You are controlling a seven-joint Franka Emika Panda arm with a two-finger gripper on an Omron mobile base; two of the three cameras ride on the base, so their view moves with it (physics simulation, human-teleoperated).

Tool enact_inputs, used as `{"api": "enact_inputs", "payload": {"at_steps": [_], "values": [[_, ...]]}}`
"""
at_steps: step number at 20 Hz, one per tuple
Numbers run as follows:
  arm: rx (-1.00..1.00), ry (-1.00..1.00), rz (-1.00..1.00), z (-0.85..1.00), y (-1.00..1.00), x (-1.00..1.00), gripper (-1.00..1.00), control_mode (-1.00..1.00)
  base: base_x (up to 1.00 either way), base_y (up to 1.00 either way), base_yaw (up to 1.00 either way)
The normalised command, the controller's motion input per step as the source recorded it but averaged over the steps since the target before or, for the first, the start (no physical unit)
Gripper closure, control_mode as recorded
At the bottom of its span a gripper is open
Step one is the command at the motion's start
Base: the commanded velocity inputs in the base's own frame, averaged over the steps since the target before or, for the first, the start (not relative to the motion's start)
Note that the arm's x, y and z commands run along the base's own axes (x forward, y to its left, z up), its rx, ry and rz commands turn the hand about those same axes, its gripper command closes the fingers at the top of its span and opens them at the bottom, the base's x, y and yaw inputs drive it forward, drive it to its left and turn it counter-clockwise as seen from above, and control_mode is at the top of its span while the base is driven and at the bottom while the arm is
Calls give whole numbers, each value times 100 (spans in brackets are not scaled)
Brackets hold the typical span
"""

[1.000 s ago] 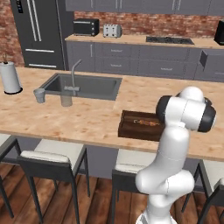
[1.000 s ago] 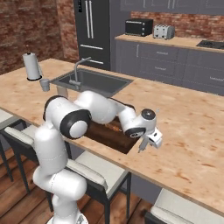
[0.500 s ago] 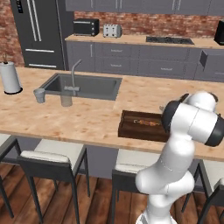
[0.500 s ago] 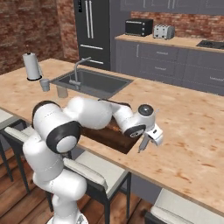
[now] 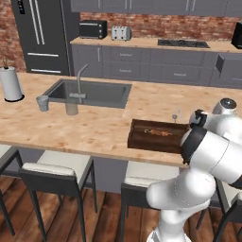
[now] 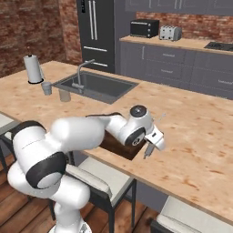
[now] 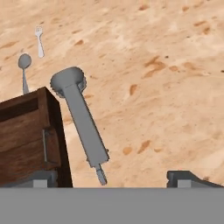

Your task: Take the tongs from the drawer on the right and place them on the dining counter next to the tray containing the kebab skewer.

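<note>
The tongs (image 7: 81, 120) lie flat on the beige worktop (image 7: 166, 65), just beside the corner of the brown tray (image 7: 26, 135) with the kebab skewer (image 5: 158, 133). The claw (image 7: 113, 177) stands wide with nothing in it, its last bit of spreading just finished over the past second, hovering above them. To my eye the placing is done; pulling clear remains.

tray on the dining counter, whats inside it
In the left base view the tray holds the kebab skewer, lying lengthwise. Its right end is covered by the robot's arm, so anything there can't be seen.
</note>
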Motion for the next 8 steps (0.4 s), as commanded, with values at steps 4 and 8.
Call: {"api": "enact_inputs", "payload": {"at_steps": [4, 8], "values": [[0, -5, -7, 28, 24, -61, -100, -100, 0, 0, 0], [0, -7, -9, 23, 29, -66, -100, -100, 0, 0, 0]]}}
